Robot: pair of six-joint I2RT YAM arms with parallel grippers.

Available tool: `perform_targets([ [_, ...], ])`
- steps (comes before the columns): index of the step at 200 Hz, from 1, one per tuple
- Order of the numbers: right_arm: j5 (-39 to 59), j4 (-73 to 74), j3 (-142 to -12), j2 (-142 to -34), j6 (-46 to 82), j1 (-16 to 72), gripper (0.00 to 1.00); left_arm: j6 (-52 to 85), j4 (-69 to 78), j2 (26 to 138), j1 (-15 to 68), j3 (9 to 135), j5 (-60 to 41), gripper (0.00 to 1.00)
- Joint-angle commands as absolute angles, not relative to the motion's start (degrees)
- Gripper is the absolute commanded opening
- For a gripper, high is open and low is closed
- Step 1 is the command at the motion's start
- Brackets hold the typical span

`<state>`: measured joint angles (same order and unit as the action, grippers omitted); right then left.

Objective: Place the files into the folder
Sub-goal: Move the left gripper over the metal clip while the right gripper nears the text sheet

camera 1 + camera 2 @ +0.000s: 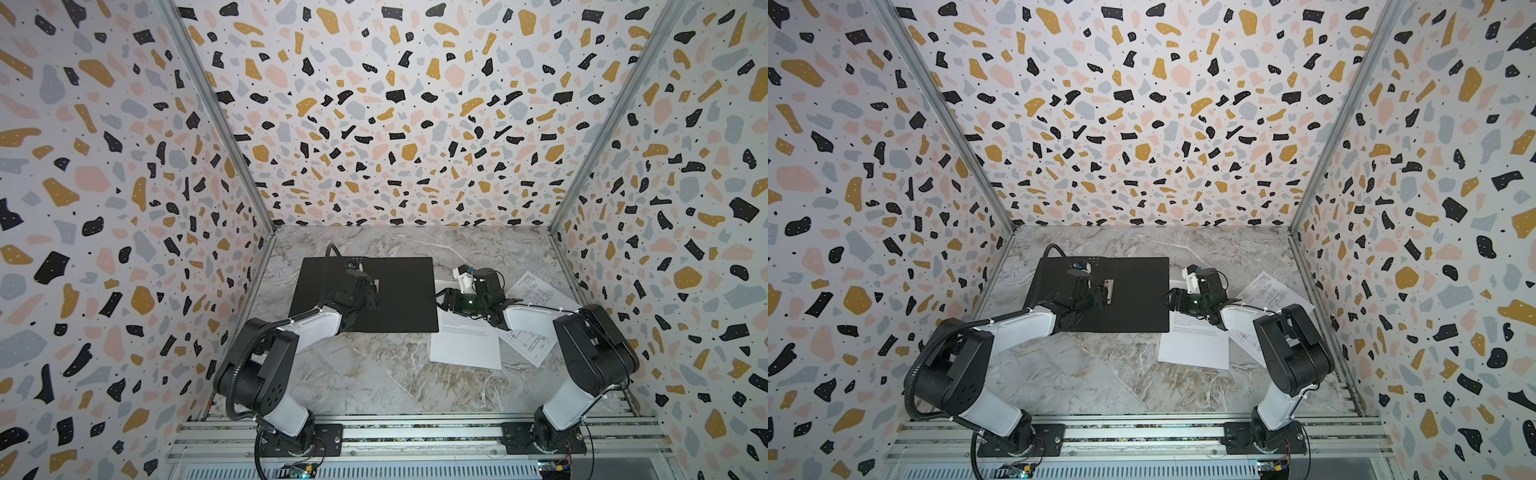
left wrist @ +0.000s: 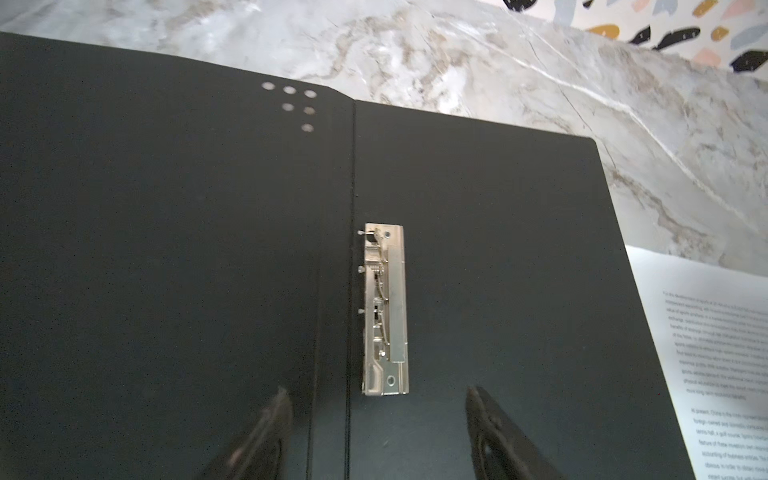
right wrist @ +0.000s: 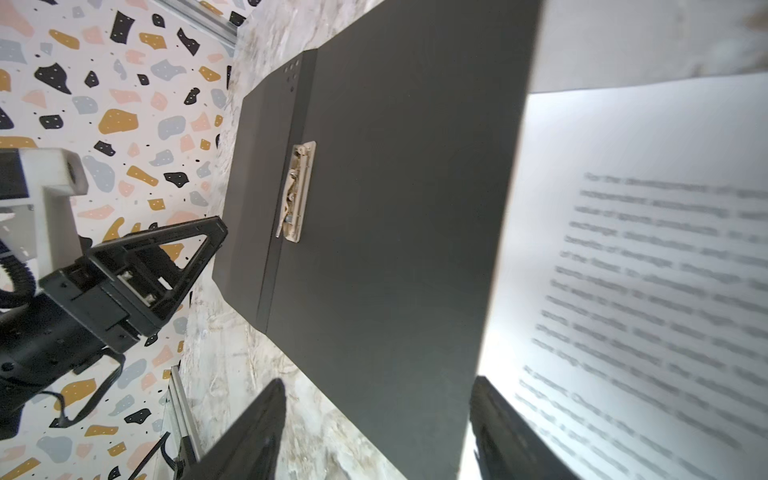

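Marble tabletop [image 1: 374, 374], folder [image 1: 407, 291] open flat, long axis sideways, clip [image 2: 384, 311] running front-to-back, left claw [image 2: 379, 392] and right claw [image 3: 378, 382] apart.

Nothing could be read with certainty. The text sheet [image 2: 715, 353] carried printed paragraphs, too small and blurred to make out. The drawing sheet [image 1: 536, 291] bore lettering too tiny to read.

White-shelled arms [image 1: 309, 324] with black joints [image 1: 596, 353], ribbed cable [image 1: 228, 388], triangular fingers [image 3: 166, 233].
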<state>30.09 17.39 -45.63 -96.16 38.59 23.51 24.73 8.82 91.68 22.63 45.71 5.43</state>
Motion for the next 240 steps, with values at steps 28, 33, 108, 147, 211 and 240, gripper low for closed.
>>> perform_targets([
  [28, 30.7, 14.9, -40.8, -88.3, 35.1, 18.4, 0.71, 23.0, 7.5, 96.1, 22.2, 50.4, 4.4, 0.61],
  [33, 30.8, 14.6, -40.4, -87.9, 34.9, 17.8, 0.71, 23.0, 7.4, 96.6, 22.2, 50.7, 4.4, 0.60],
  [108, 31.6, 13.8, -35.9, -83.8, 34.5, 13.8, 0.71, 23.1, 4.8, 103.4, 22.0, 54.6, 5.7, 0.45],
  [147, 31.8, 14.1, -35.3, -84.0, 34.2, 13.5, 0.71, 22.9, 5.2, 104.4, 21.9, 55.1, 6.1, 0.45],
  [211, 32.7, 14.3, -35.0, -85.4, 34.2, 13.4, 0.71, 22.9, 5.2, 106.7, 21.9, 56.5, 1.8, 0.35],
  [240, 32.8, 14.5, -34.9, -86.0, 34.2, 13.3, 0.72, 23.6, 5.9, 106.6, 21.9, 56.0, 0.0, 0.32],
])
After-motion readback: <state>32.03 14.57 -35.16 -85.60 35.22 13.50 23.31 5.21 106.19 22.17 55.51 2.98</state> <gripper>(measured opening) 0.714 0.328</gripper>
